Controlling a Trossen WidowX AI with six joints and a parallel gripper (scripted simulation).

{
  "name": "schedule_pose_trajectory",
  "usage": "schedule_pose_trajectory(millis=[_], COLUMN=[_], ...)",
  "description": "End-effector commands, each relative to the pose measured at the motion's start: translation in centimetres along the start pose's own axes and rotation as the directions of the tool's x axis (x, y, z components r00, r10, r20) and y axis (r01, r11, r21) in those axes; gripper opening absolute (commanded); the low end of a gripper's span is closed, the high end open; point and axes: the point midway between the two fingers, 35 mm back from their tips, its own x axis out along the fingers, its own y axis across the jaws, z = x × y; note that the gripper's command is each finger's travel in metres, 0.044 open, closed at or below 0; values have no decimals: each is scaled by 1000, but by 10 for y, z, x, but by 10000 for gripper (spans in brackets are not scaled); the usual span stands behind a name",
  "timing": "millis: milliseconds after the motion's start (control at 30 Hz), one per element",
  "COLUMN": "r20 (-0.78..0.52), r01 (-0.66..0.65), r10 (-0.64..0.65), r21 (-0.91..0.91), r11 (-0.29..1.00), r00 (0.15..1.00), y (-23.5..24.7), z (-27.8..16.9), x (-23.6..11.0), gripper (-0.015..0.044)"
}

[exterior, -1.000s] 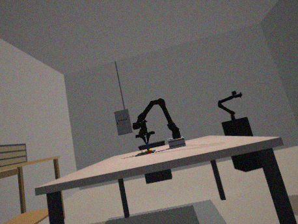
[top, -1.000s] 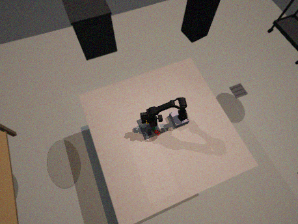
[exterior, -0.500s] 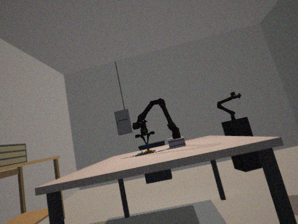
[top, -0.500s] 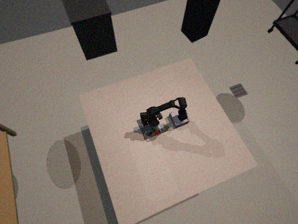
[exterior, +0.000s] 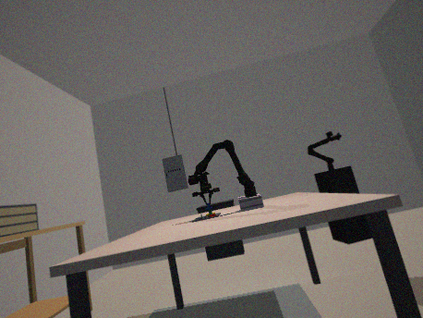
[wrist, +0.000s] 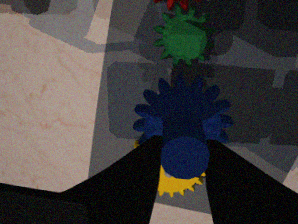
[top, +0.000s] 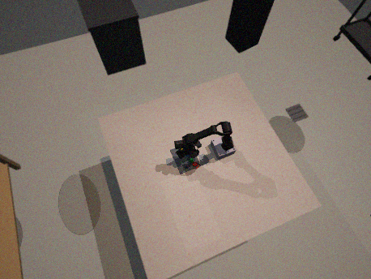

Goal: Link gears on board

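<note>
My gripper (wrist: 184, 147) (exterior: 210, 206) is shut on the handle of a blue gear (wrist: 185, 97). In the wrist view the blue gear hangs over the grey board (wrist: 106, 155) and covers part of the yellow gear (wrist: 175, 186); its height above the board is hard to tell. The yellow gear's stripe is hidden. A green gear (wrist: 184, 37) (top: 191, 160) stands on the board, between the blue gear and the red gear (wrist: 175, 2) (top: 195, 165). The red gear is mostly cut off at the wrist view's top edge, beside the green gear. The peg under the blue gear is hidden.
The arm's pale base (top: 223, 149) (exterior: 250, 202) stands on the table (top: 227, 211) (exterior: 152, 240), close to the board. The arm arches over from it and hides part of the board in the top view. Arm shadows darken much of the board in the wrist view.
</note>
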Motion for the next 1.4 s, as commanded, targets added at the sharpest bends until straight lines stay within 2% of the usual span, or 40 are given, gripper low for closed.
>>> schedule_pose_trajectory(millis=[0, 267, 667, 833, 1033, 1367], r20=[1, 1, 1, 1, 1, 1], r01=[-7, -7, -7, -7, -7, -7], r10=[7, 7, 7, 7, 7, 7], r21=[-58, -34, 207, 295, 258, 49], r11=[998, 999, 978, 955, 966, 999], r00=[1000, 1000, 1000, 1000, 1000, 1000], y=[2, 2, 3, 3, 2, 2], z=[0, 0, 1, 0, 0, 1], x=[8, 19, 38, 35, 37, 39], gripper=[0, 0, 0, 0, 0, 0])
